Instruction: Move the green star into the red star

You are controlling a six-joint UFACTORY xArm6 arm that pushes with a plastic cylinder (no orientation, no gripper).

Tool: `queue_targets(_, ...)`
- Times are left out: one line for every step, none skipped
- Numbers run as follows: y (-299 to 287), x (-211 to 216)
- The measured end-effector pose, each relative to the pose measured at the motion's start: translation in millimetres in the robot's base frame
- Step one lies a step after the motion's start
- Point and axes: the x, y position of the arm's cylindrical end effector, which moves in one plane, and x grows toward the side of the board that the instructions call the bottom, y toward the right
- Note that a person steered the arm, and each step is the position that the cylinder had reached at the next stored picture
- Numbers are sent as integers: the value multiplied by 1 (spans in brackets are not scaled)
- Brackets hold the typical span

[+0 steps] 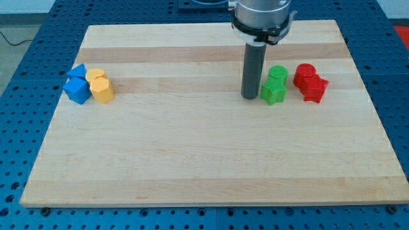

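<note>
Green is the colour of the star (273,93), and it sits on the right half of the wooden board (204,160), a bit above the middle. Right behind it, touching it, is a green round block (278,74). My tip (250,97) is down on the board just beside the green star, on the view's left of it. The two look very close, but I cannot tell if they touch. The rod (252,70) is dark and stands straight up, and there is nothing on it that opens or closes, so it holds nothing at all. On the view's right of the green star is the red star (313,90). There is a small strip of bare wood between the green star and the red star, so they are near but apart. A red round block (305,73) sits right behind the red star, touching it. So from left to right in the view it goes: my tip, the green star, the red star, nearly in one line. Far away on the view's left side there are two blue blocks (77,85) and two yellow blocks (100,85), all bunched up together. The board lies on a blue table (25,76) with many little holes.
</note>
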Motion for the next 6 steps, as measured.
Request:
queue_targets(27, -1)
queue_targets(45, -1)
queue_targets(27, 1)
queue_targets(-2, 19)
queue_targets(1, 30)
queue_targets(22, 30)
